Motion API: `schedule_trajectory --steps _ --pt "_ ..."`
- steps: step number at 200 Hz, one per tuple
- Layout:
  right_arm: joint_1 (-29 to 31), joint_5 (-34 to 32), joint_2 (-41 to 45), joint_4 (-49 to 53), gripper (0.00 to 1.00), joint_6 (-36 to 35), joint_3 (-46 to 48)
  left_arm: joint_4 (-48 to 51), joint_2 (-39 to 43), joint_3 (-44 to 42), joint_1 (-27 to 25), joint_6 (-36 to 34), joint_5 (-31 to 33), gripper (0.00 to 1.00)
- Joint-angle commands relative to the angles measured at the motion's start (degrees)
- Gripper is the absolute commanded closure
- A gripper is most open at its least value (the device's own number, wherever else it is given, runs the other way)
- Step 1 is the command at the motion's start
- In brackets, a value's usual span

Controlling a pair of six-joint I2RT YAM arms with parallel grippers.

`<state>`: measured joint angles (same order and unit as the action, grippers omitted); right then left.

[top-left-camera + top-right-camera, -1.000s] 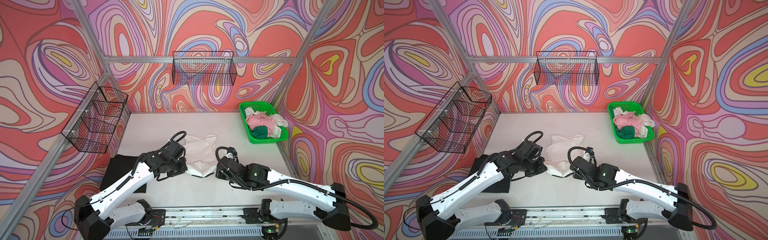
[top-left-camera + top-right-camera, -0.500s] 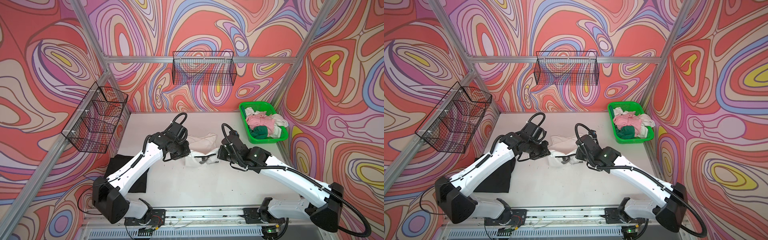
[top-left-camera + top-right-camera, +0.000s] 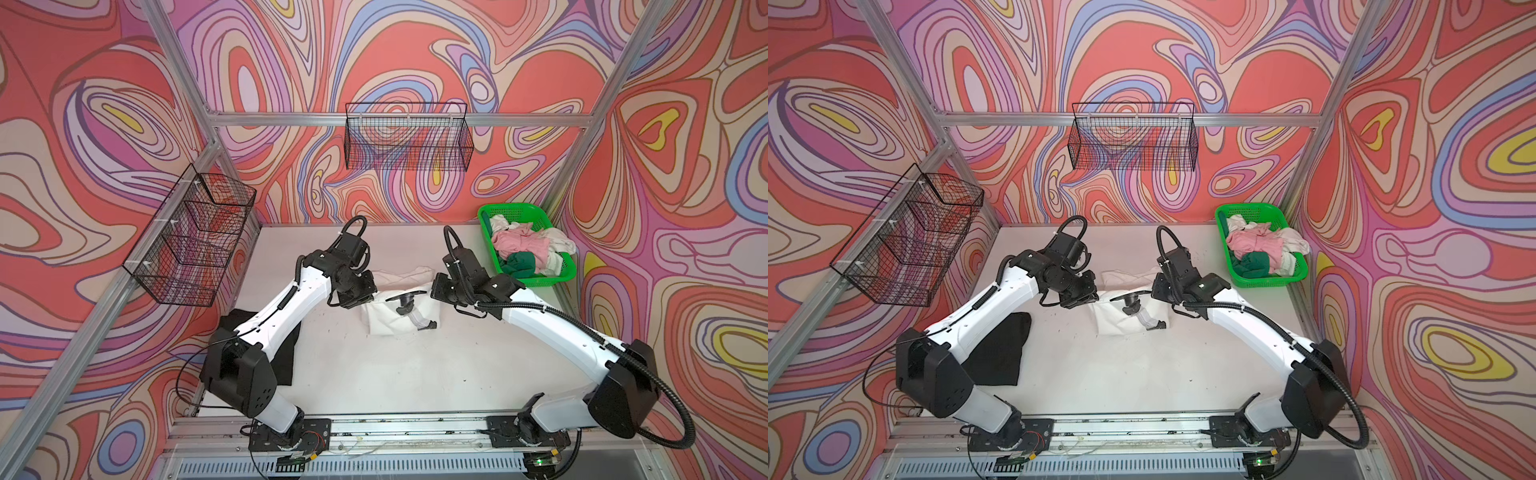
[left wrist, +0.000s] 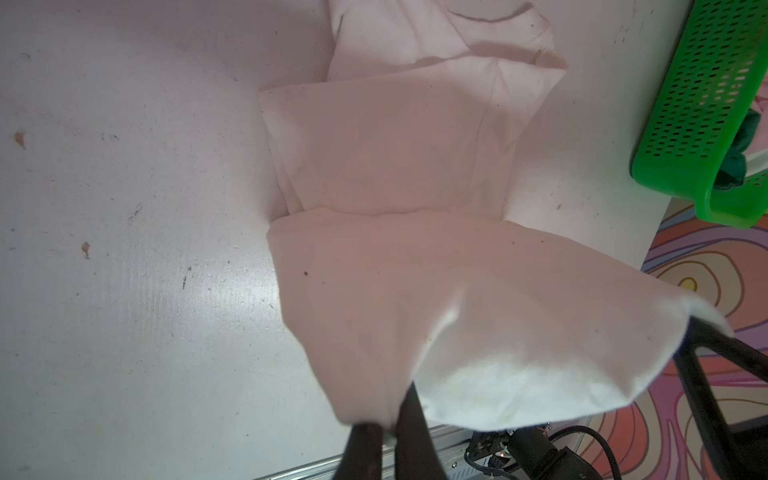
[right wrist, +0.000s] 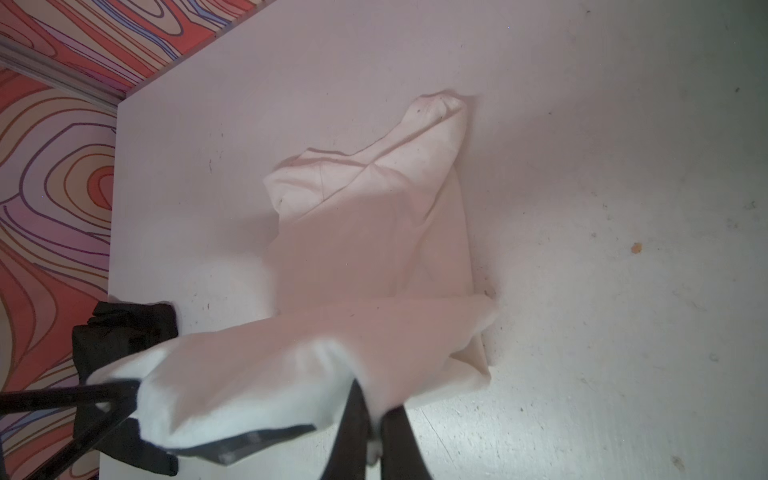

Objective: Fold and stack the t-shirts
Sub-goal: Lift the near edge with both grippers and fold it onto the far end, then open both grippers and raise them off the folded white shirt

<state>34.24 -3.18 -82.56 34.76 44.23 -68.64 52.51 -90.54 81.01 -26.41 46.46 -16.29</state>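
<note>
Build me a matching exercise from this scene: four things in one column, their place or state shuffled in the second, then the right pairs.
1. off-white t-shirt
2. black t-shirt
3. green basket
4. long wire basket

A. hangs on the back wall
B. holds crumpled clothes
C. pinched by the left gripper and the right gripper
D. lies flat at the left side of the table

Pairs: 1-C, 2-D, 3-B, 4-A

Right gripper (image 5: 374, 419) clamped on raised edge of off-white t-shirt (image 5: 365, 232), left gripper (image 5: 129, 390) pinching the opposite corner, remainder lying on white table (image 5: 623, 166), black t-shirt (image 5: 124, 328) at table edge.
</note>
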Motion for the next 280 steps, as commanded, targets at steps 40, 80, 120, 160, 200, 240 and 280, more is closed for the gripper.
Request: schedule_trajectory --steps 40,80,120,160,200,240,280 --pt "-4.0 4.5 -5.9 -4.5 1.00 -1.7 -2.6 2.2 -6.1 6.4 2.5 -1.9 -1.4 1.00" --pt "-6.3 6.2 -9.8 -6.0 1.00 -2.3 -4.3 2.8 -11.1 9.6 4.3 -3.1 -1.9 1.00" --pt "-7.9 7.1 -13.8 -6.9 1.00 -2.7 -6.0 3.2 -16.6 13.6 5.1 -3.8 -2.1 0.98" --pt "-9.6 8.5 -17.6 -8.7 1.00 -2.9 -6.9 3.5 -20.9 17.6 6.1 -3.9 -1.9 0.92" --pt "-11.2 9.8 -22.2 -10.2 1.00 -3.3 -8.8 4.4 -25.9 22.4 6.4 -4.3 -2.0 0.90" --pt "-12.7 11.8 -26.4 -11.9 1.00 -3.6 -10.4 4.9 -29.6 25.9 7.2 -4.6 -1.9 0.84" --pt "-13.3 12.0 -30.3 -12.6 1.00 -4.0 -13.0 4.9 -32.8 28.4 7.9 -4.4 -1.9 0.81"
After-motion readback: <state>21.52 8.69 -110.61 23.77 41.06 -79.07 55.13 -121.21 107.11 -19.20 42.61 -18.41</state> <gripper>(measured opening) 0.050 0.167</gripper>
